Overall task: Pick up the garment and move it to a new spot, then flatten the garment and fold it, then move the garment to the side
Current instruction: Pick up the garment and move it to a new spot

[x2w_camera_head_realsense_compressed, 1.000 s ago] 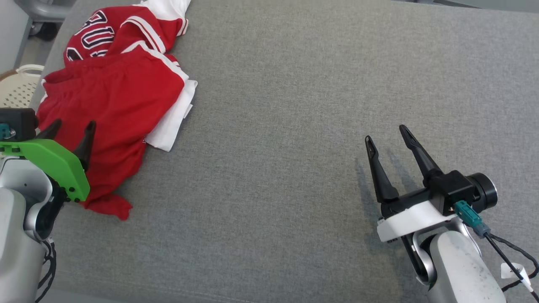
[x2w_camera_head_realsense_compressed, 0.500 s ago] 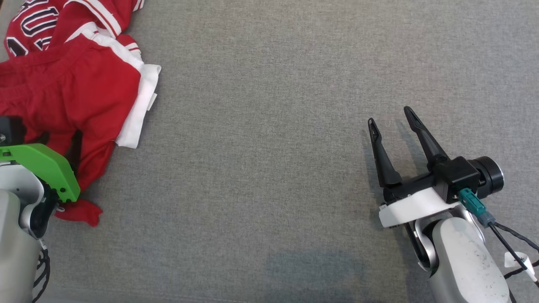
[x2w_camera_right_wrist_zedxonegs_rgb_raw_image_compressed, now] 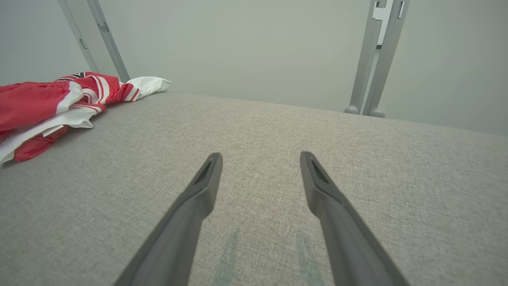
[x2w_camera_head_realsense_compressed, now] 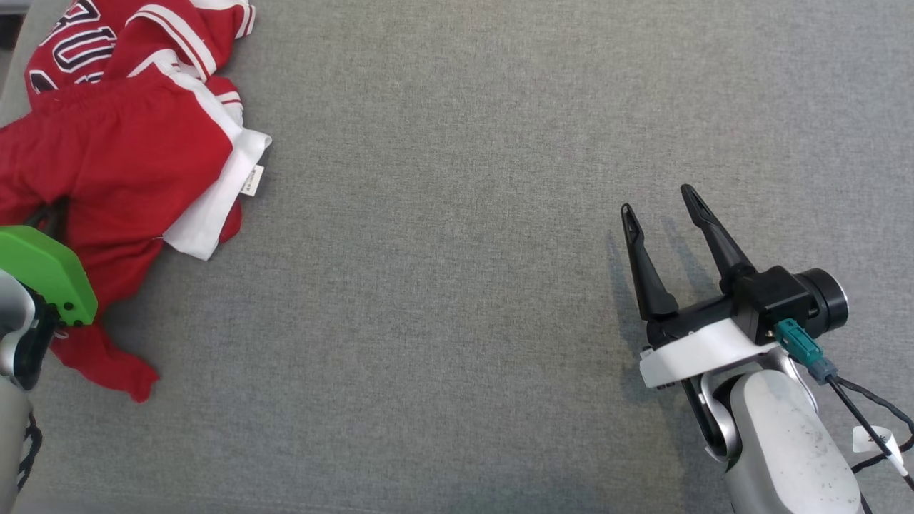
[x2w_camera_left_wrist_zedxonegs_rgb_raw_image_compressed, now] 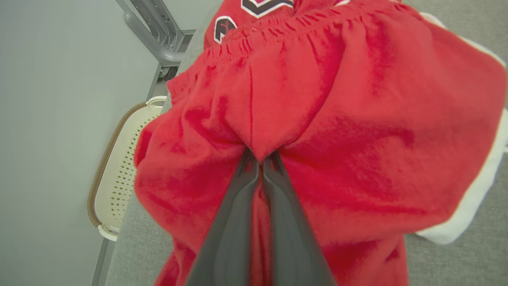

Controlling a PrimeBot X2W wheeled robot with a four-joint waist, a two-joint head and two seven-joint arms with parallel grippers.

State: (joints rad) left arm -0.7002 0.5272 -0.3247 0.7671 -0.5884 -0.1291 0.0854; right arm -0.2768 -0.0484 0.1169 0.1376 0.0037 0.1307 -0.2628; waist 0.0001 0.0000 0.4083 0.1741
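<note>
The garment (x2w_camera_head_realsense_compressed: 128, 164) is a pair of red shorts with a white side stripe, crumpled at the far left of the grey surface (x2w_camera_head_realsense_compressed: 457, 285). My left gripper (x2w_camera_left_wrist_zedxonegs_rgb_raw_image_compressed: 260, 157) is shut on a raised fold of the red fabric (x2w_camera_left_wrist_zedxonegs_rgb_raw_image_compressed: 337, 119), the cloth puckering over its tips. In the head view the left gripper (x2w_camera_head_realsense_compressed: 50, 214) is buried in the shorts behind its green wrist plate. My right gripper (x2w_camera_head_realsense_compressed: 658, 198) is open at the right, well away from the shorts, fingers spread just above the bare surface (x2w_camera_right_wrist_zedxonegs_rgb_raw_image_compressed: 260, 159). The garment (x2w_camera_right_wrist_zedxonegs_rgb_raw_image_compressed: 35, 103) lies far to its left.
A red jersey (x2w_camera_head_realsense_compressed: 93, 43) with dark lettering and white trim lies bunched behind the shorts. A cream perforated basket (x2w_camera_left_wrist_zedxonegs_rgb_raw_image_compressed: 119, 167) stands on the floor past the surface's left edge. Grey metal frame posts (x2w_camera_right_wrist_zedxonegs_rgb_raw_image_compressed: 369, 59) rise beyond the far edge.
The left gripper's fingers, open above the red shorts a second ago, have sunk into the fabric and shut on a fold. The head camera shifted. The right gripper hardly moved.
</note>
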